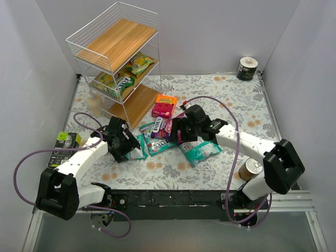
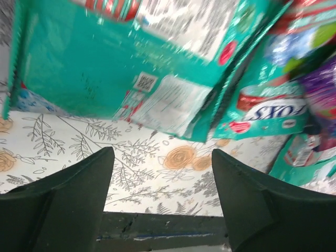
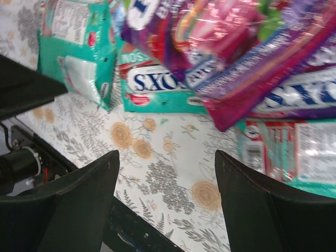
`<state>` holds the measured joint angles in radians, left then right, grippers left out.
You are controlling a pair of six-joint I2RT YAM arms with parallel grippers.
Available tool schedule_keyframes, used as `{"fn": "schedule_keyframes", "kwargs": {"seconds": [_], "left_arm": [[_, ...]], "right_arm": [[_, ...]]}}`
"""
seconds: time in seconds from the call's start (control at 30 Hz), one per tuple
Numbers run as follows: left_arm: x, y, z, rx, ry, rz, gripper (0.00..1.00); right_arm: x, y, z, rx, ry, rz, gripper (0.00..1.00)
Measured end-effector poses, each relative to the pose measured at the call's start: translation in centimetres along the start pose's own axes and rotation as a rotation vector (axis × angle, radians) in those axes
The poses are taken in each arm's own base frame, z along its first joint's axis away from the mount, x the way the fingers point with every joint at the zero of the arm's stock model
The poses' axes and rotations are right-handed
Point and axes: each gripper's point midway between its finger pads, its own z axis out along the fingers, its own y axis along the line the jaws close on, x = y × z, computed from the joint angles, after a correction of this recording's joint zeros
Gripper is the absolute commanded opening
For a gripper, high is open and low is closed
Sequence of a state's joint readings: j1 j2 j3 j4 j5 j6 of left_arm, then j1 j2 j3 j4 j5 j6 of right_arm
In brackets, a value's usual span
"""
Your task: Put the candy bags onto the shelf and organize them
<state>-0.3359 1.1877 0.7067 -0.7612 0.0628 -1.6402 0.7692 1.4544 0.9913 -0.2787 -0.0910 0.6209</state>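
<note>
Wide-open, the left hand (image 1: 128, 147) is hovering low over the flowered surface (image 1: 226, 100), left of centre in the top view, and its two dark fingers (image 2: 79, 194) are standing well apart with nothing between them. In its wrist view a teal and white glossy plastic candy bag (image 2: 105, 58) is lying just beyond the fingertips, filling the upper left of the frame, and a second teal bag printed "FOX'S" (image 2: 268, 110) is lying at the right, partly under it.

At the centre of the top view, the right hand (image 1: 176, 131) is reaching toward the left hand, and its jaws are also spread wide and gripping nothing. In its wrist view a purple and magenta glossy candy bag (image 3: 236, 47) is lying across the upper right, resting on teal bags beneath it.

In the top view this loose heap of teal and purple bags is lying on the surface between the two hands, and one more teal bag (image 1: 202, 151) is sitting just below the right arm.

At the upper left a tall white wire shelf (image 1: 118, 63) with three slanted light-wood tiers is standing. Two yellow-green glossy candy bags (image 1: 139, 64) are already resting on its middle tier, while the top tier is showing bare wood. An orange-pink rectangular box (image 1: 164, 105) is lying just beside the bottom tier, and a metal can (image 1: 250, 169) is standing at the lower right
</note>
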Motion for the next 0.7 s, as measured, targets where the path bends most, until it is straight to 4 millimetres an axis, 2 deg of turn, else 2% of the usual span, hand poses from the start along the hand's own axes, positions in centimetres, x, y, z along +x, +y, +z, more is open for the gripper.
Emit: {"fn": "schedule_keyframes", "kwargs": {"seconds": [0.13,0.4,0.53,0.7], "left_arm": [[-2.8,-0.9,-1.3,-0.014,-0.083,-0.008,0.76],[-6.8,3.2,-1.9,-0.089,-0.152,-0.159,0.71],[-7.0,4.5,-1.2,-0.104,-0.146,-0.187,0.67],[-6.1,5.2,0.8,-0.122,-0.086,-0.193,0.61]], "right_arm": [[0.8,2.9,1.8,-0.080,0.064,-0.073,0.81],[3.6,9.4,7.2,-0.248,0.183,-0.191,0.80],[4.3,10.4,9.9,-0.281,0.218,-0.176,0.80],[4.7,10.0,12.8,-0.262,0.241,-0.141,0.80]]}}
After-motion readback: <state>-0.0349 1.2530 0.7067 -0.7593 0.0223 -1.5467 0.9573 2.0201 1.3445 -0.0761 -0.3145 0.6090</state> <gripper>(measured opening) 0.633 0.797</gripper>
